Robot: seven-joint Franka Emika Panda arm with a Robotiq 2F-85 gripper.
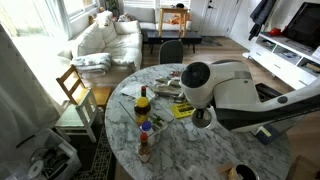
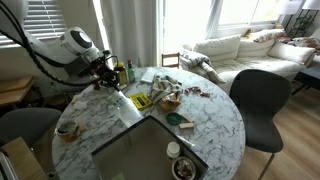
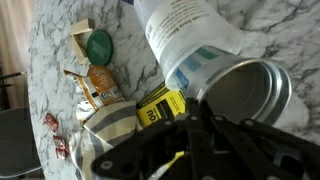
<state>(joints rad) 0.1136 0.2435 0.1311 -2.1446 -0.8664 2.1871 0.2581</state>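
Nearest, the black jaws are nearly closed, gripping the rim of a tin. Just beyond it lies a clear container with a white paper label; the tin has a shiny round metal rim. A yellow packet (image 3: 160,103) lies just beside it. Farther off, a round green lid (image 3: 99,44) rests on the veined marble bench (image 3: 50,55).
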